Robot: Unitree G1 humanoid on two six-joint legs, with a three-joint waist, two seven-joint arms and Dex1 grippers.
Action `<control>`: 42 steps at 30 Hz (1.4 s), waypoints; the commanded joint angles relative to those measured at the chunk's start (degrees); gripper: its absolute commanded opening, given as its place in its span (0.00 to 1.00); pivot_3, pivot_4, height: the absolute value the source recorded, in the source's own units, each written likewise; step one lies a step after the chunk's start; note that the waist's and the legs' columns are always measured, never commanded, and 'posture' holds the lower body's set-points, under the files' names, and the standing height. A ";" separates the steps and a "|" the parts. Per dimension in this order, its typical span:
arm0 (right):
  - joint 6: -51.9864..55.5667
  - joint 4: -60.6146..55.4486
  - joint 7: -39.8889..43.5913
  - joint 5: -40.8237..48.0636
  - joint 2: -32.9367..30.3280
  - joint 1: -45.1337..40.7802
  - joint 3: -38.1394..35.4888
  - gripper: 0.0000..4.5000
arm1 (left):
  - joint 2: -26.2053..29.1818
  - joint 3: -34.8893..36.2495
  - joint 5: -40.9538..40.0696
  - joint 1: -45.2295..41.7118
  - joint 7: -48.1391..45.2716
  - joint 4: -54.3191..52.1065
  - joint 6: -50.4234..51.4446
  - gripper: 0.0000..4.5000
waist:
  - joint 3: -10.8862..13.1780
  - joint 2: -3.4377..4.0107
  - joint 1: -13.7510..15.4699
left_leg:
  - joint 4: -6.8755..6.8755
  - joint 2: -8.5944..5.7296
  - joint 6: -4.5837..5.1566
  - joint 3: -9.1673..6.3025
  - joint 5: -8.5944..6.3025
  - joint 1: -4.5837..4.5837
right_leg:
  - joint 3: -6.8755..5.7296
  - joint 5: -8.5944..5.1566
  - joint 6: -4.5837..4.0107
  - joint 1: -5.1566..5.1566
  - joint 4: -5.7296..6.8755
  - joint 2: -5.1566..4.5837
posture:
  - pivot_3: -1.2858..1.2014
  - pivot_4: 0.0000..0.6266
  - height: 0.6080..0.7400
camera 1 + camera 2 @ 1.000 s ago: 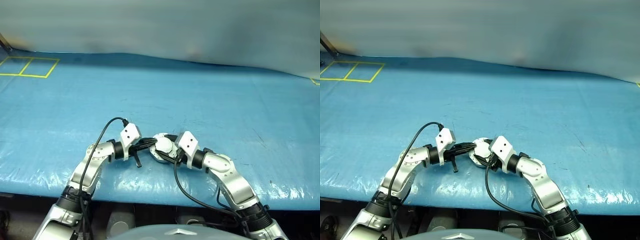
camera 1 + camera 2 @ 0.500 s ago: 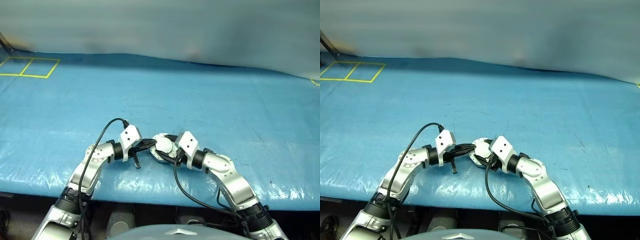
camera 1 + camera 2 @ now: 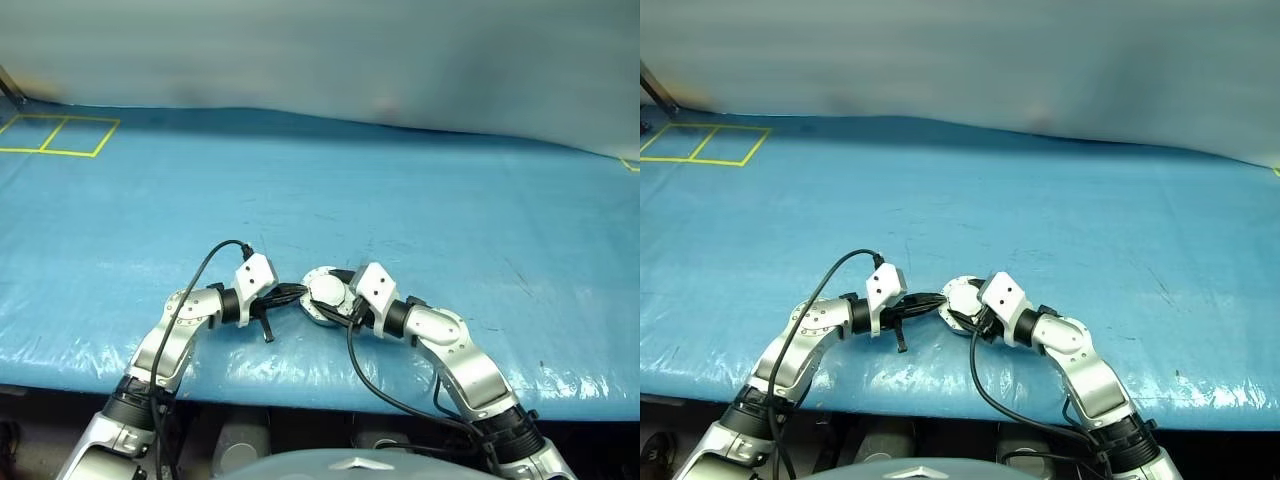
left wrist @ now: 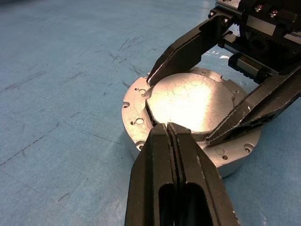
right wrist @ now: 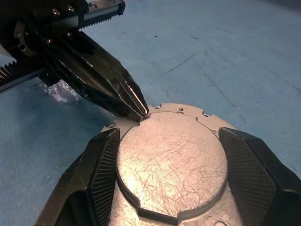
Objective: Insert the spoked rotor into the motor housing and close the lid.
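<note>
Straddling the closed motor housing (image 5: 174,188) on the blue table (image 3: 450,200), the right end effector (image 4: 221,89) grips its sides; the left end effector (image 5: 141,113), pinched together, touches the lid (image 4: 188,101).

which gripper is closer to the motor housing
Right. The right gripper straddles the motor housing, fingers against its raised top; the shut left gripper only tips its edge.

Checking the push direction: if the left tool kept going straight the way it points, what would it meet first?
The lid closed on the motor housing; the shut left tool looks already at its edge. The right tool straddles the lid.
</note>
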 commanded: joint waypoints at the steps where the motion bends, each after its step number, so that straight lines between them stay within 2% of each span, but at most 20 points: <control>1: 1.29 1.00 -0.43 -0.79 -0.72 0.45 -0.46 0.67 | 0.36 -1.11 0.74 0.92 -0.15 1.34 1.48 0.00 | 0.00 0.00 0.00 | 0.00 0.00 0.00 0.00 0.00 0.00 | 0.00 0.00 0.00 0.00 -0.01 0.00 | 0.52 0.24 1.00; 9: 2.65 0.13 0.28 1.65 -0.17 0.48 -1.50 0.67 | -0.61 -2.06 1.62 0.29 0.61 1.59 1.00 0.00 | -0.01 0.00 0.06 | 0.00 0.00 -0.02 0.00 -0.01 0.00 | 0.00 0.00 0.00 0.00 -0.04 -0.02 | 0.52 0.24 1.00; 13: 4.25 -2.42 -0.59 6.21 1.78 0.86 -4.99 0.97 | -0.63 -2.79 2.36 -0.24 0.12 2.07 0.59 0.00 | -0.01 0.00 0.21 | -0.01 -0.01 -0.02 0.00 -0.01 -0.02 | -0.01 0.00 0.00 0.00 -0.06 -0.03 | 0.52 0.24 1.00; 14: 5.36 -3.60 -0.95 8.29 2.53 1.18 -6.39 1.00 | -0.57 -2.92 2.57 -0.31 0.01 2.18 0.54 0.00 | -0.01 0.00 0.26 | -0.01 -0.01 -0.02 0.00 -0.01 -0.06 | -0.01 0.00 0.00 -0.03 -0.07 -0.03 | 0.52 0.24 1.00; 21: 19.04 -12.31 -4.18 30.76 6.18 4.61 -20.46 1.00 | -0.52 -3.20 2.80 -0.50 -0.32 2.33 0.30 0.00 | 0.02 0.05 0.72 | -0.11 -0.01 0.00 -0.01 0.00 -0.26 | 0.00 0.00 0.00 0.06 -0.06 -0.02 | 0.52 0.24 1.00; 25: 30.44 -11.57 -9.00 40.63 5.19 7.03 -26.30 1.00 | -0.65 -3.63 3.00 -0.67 -0.42 2.69 -0.14 0.00 | 0.01 0.05 0.75 | -0.06 -0.02 -0.01 0.00 -0.02 -0.22 | 0.00 -0.01 -0.01 -0.05 -0.12 -0.04 | 0.52 0.24 1.00; 30: 39.36 -8.37 -13.11 51.25 6.82 9.97 -30.49 1.00 | -0.90 -3.96 3.21 -0.94 -0.42 2.91 -0.48 0.00 | 0.01 0.10 0.76 | -0.12 -0.02 -0.02 0.01 -0.03 -0.28 | 0.00 -0.02 -0.03 -0.08 -0.15 -0.06 | 0.52 0.24 1.00; 36: 43.78 -4.82 -17.69 57.04 10.26 10.40 -30.59 1.00 | -0.89 -4.09 3.38 -0.95 -0.43 2.81 -0.60 0.00 | -0.02 0.19 0.69 | -0.10 -0.02 -0.03 0.00 -0.04 -0.27 | 0.00 -0.02 -0.03 -0.15 -0.31 -0.07 | 0.52 0.24 1.00; 42: 43.98 -3.03 -19.90 58.40 12.78 8.97 -29.26 1.00 | -0.68 -4.16 3.51 -0.76 -0.22 2.57 -0.60 0.00 | -0.14 0.38 0.67 | -0.18 -0.04 0.05 0.00 -0.08 -0.32 | 0.00 -0.01 -0.01 0.04 -0.81 -0.07 | 0.52 0.24 1.00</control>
